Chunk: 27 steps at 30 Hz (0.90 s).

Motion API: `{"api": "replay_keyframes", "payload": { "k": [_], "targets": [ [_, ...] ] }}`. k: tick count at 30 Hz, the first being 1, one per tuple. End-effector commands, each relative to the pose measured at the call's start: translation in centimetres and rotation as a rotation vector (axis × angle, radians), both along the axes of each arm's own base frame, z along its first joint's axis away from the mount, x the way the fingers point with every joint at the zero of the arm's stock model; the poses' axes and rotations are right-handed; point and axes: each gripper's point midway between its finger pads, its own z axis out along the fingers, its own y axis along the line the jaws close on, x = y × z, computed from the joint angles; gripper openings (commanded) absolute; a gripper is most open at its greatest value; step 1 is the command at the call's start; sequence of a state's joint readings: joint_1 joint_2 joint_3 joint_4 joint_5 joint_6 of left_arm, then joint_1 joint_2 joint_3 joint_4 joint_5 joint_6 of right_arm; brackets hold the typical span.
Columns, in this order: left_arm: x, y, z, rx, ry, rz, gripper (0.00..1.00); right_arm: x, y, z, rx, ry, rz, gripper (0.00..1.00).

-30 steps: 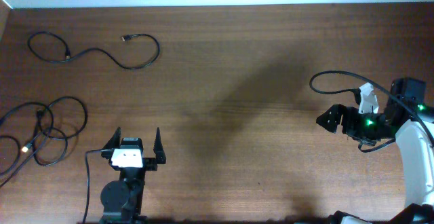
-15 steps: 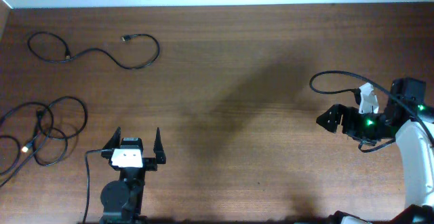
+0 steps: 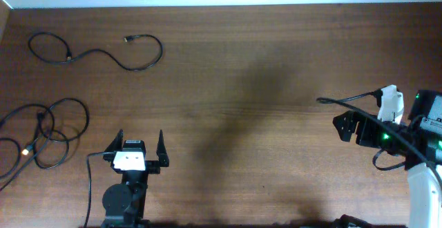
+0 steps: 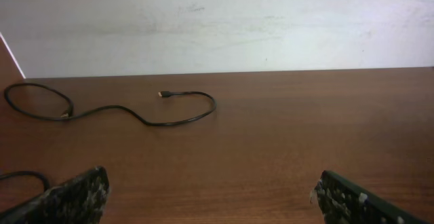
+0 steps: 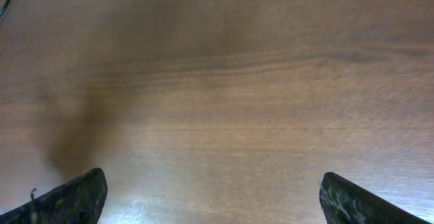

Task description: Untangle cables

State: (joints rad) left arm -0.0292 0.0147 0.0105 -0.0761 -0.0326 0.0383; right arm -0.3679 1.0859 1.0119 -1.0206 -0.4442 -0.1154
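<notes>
One cable (image 3: 161,50) lies by itself at the far left of the table, a loop at one end and a small plug at the other; the left wrist view shows its plug end (image 4: 163,94). Nearer the front left, other cables (image 3: 41,123) form an overlapping tangle of loops with a gold-tipped plug. My left gripper (image 3: 140,137) stands open to the right of that tangle, touching nothing, and its fingers (image 4: 74,197) frame bare wood. My right gripper (image 3: 338,126) is far off at the right side, pointing left; its fingers (image 5: 74,197) are wide apart over bare wood, so it is open.
The wooden table (image 3: 228,62) ends at a white wall along the back. A thick black wire (image 3: 345,101) fixed to the right arm arcs out beside it. A thin dark curve (image 5: 8,0) crosses the right wrist view's top left corner; I cannot tell what it is.
The right arm has shifted right and upward, and its wire loop has flattened. The left arm and the cables have not moved.
</notes>
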Motion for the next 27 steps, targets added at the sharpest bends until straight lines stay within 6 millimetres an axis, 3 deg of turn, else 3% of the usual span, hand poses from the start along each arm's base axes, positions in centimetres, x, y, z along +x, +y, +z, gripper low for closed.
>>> {"api": "replay_keyframes", "payload": {
  "k": [1, 7, 11, 16, 24, 27],
  "targets": [
    [-0.1, -0.2, 0.0, 0.014, 0.0, -0.013, 0.98, 0.2, -0.7, 1.9, -0.069, -0.096, -0.015, 0.99],
    [-0.1, -0.2, 0.0, 0.014, 0.0, -0.013, 0.98, 0.1, 0.6, 2.1, -0.115, -0.242, 0.03, 0.99],
    [-0.1, -0.2, 0.0, 0.014, 0.0, -0.013, 0.99, 1.7, 2.7, 1.9, -0.157, -0.482, 0.117, 0.99],
    [-0.1, -0.2, 0.0, 0.014, 0.0, -0.013, 0.98, 1.7, 4.9, 0.5, -0.184, -0.713, 0.196, 0.99],
    [-0.1, -0.2, 0.0, 0.014, 0.0, -0.013, 0.98, -0.1, 5.4, -0.7, -0.217, -1.048, 0.156, 0.99],
    [-0.1, -0.2, 0.0, 0.014, 0.0, -0.013, 0.99, -0.5, 4.9, -0.1, -0.241, -1.066, 0.124, 0.99]
  ]
}}
